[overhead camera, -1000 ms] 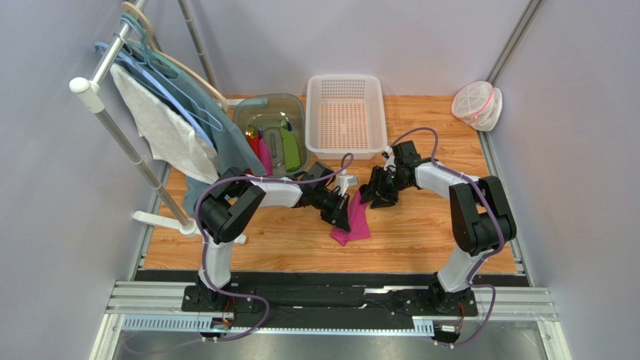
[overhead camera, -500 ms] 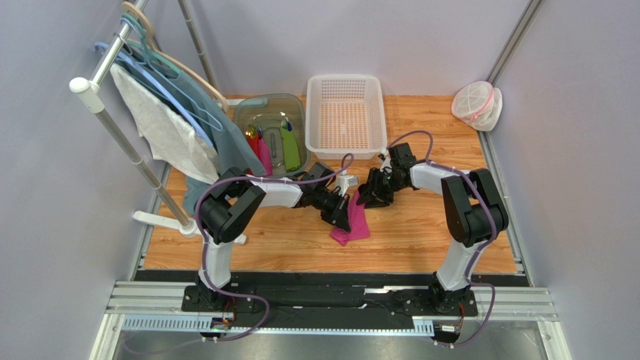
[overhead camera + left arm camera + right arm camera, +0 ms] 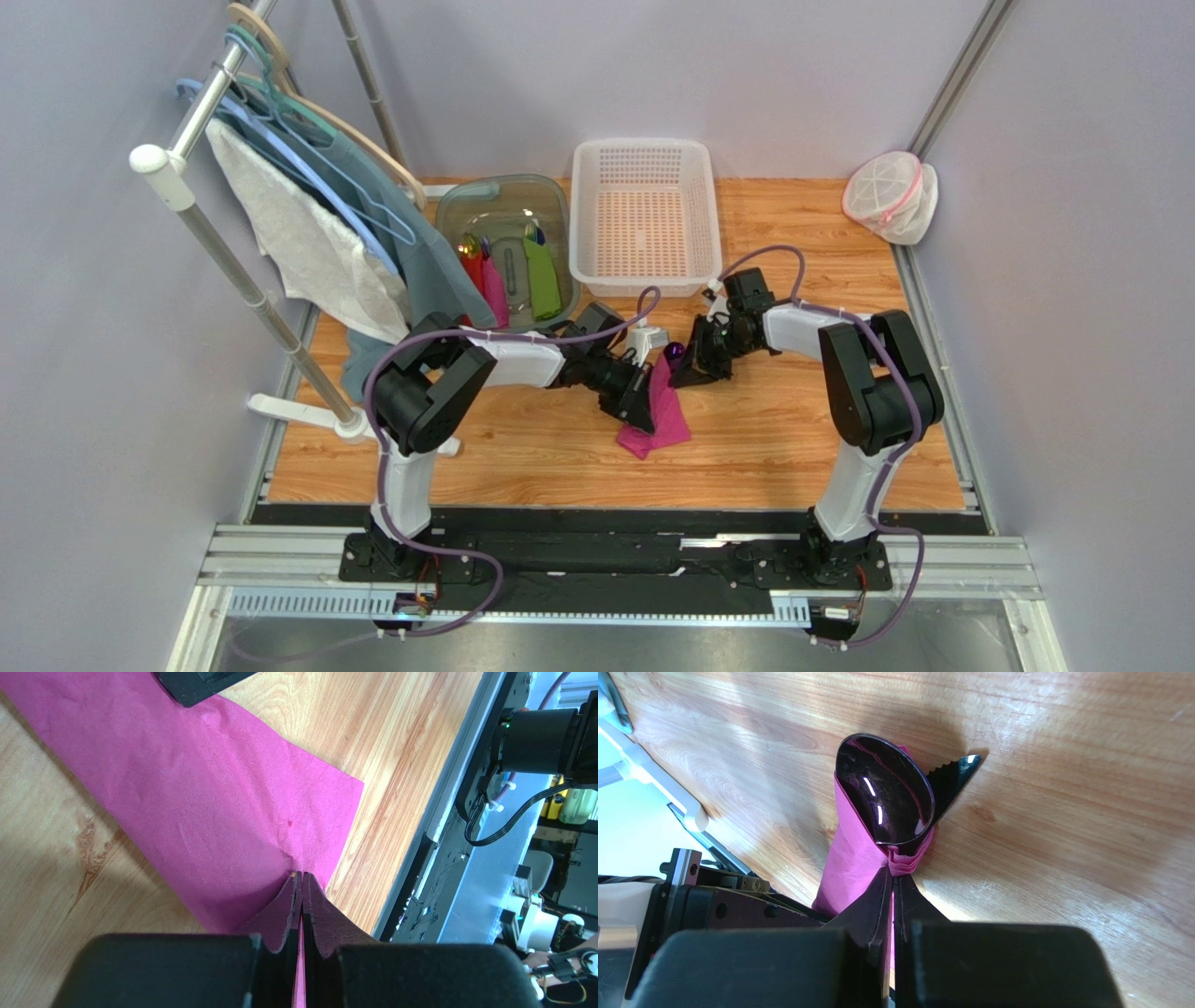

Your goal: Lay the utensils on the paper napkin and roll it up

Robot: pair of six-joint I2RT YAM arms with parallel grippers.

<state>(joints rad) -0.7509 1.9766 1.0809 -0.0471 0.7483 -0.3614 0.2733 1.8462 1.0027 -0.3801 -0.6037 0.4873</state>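
Observation:
The magenta paper napkin [image 3: 662,420] lies mid-table, partly rolled. In the right wrist view the paper napkin [image 3: 854,857] wraps around the handles of the utensils. The dark purple spoon bowl [image 3: 885,801] and the serrated black knife tip [image 3: 957,775] stick out of its far end. My right gripper [image 3: 892,876] is shut on the bunched napkin edge just below the spoon bowl. My left gripper [image 3: 302,877] is shut on the napkin's [image 3: 210,805] near edge, with pink paper showing between its fingers. From above, the left gripper [image 3: 640,399] and right gripper [image 3: 687,367] sit close together, and the spoon bowl [image 3: 675,350] peeks out.
At the back stand a white basket [image 3: 645,210] and a clear bin [image 3: 502,210] holding green, pink and red items. A rack with hangers and cloth [image 3: 309,238] fills the left side, its white foot [image 3: 302,413] on the table. A clear bag [image 3: 888,193] sits back right.
My right gripper has moved left to the napkin's far end and closed on it, and the spoon bowl now shows there. The left gripper has stayed shut on the napkin.

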